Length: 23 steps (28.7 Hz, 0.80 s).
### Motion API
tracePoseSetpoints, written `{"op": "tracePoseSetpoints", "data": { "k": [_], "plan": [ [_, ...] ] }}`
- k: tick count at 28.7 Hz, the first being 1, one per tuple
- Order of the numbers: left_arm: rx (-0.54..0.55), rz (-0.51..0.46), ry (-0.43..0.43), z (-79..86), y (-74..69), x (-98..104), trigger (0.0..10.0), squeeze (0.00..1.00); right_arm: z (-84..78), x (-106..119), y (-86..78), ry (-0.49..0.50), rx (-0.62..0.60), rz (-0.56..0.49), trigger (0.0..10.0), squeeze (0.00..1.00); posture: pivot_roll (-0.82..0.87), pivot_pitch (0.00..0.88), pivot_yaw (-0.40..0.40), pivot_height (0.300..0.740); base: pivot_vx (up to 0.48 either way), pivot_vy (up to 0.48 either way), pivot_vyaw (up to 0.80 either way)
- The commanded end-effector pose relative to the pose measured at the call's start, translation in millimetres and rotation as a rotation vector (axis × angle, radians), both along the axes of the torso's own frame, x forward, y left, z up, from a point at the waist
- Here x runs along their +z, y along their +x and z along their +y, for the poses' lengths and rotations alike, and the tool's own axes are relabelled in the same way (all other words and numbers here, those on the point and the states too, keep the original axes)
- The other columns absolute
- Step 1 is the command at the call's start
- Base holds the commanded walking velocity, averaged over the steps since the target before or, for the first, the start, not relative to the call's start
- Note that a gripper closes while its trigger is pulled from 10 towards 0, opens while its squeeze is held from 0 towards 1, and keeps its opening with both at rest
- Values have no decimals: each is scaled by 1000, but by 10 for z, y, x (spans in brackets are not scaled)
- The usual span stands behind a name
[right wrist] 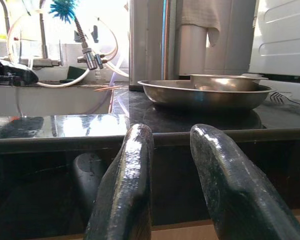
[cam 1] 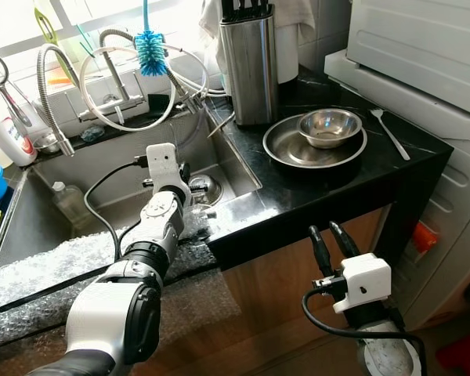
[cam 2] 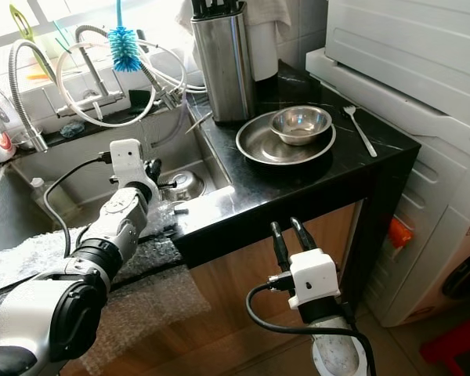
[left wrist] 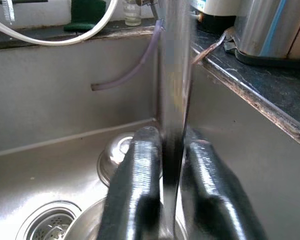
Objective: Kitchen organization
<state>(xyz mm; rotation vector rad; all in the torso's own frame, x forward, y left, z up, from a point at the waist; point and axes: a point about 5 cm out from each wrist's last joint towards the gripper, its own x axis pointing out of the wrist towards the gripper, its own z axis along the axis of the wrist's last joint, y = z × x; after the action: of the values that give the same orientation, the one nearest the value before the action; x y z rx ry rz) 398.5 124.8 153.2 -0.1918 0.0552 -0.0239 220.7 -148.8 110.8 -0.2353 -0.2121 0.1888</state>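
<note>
Your left gripper (left wrist: 165, 200) is over the sink (cam 1: 78, 211), fingers pinched on an upright, thin steel utensil handle (left wrist: 174, 90). Your right gripper (right wrist: 170, 185) hangs below the black counter (cam 1: 360, 164), fingers slightly apart, holding nothing. On the counter a small steel bowl (cam 1: 329, 127) sits in a steel plate (cam 1: 282, 145), fork (cam 1: 390, 133) beside.
</note>
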Motion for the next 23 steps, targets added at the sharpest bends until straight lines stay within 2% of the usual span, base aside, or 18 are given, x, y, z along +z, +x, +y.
{"op": "tracePoseSetpoints", "data": {
  "k": [1,6,10,11,12,16,17,19,21,23],
  "plan": [
    [22,-17,18,73,24,56,10000,1000,42,-2,16,8,9,-3,10000,0,-204,0,209,740,0,0,0],
    [43,-40,3,110,38,102,10000,1000,54,3,36,6,13,-7,10000,0,-199,0,207,740,0,0,0],
    [60,-110,-29,147,66,238,10000,1000,66,13,58,4,17,-10,10000,0,-197,0,205,740,0,0,0],
    [51,-141,-31,147,73,291,10000,0,65,21,65,2,16,-11,10000,0,-196,0,203,740,0,0,0],
    [45,-162,-31,147,78,327,10000,0,64,26,69,0,16,-12,10000,0,-194,0,202,740,0,0,0],
    [33,-344,33,241,84,633,10000,0,35,72,117,14,5,-23,10000,0,-185,0,199,740,0,0,0],
    [44,-406,48,338,67,729,10000,0,32,92,140,13,3,-29,10000,0,-183,0,199,740,0,0,0],
    [53,-453,61,426,42,786,10000,0,27,114,159,21,-1,-35,10000,0,-182,0,199,740,0,0,0],
    [74,-490,95,561,-4,809,10000,0,28,143,178,20,1,-44,10000,0,-178,0,200,740,0,0,0],
    [94,-517,142,763,-85,791,10000,0,38,179,199,26,4,-54,10000,0,-177,0,202,740,0,0,0]
  ]
}}
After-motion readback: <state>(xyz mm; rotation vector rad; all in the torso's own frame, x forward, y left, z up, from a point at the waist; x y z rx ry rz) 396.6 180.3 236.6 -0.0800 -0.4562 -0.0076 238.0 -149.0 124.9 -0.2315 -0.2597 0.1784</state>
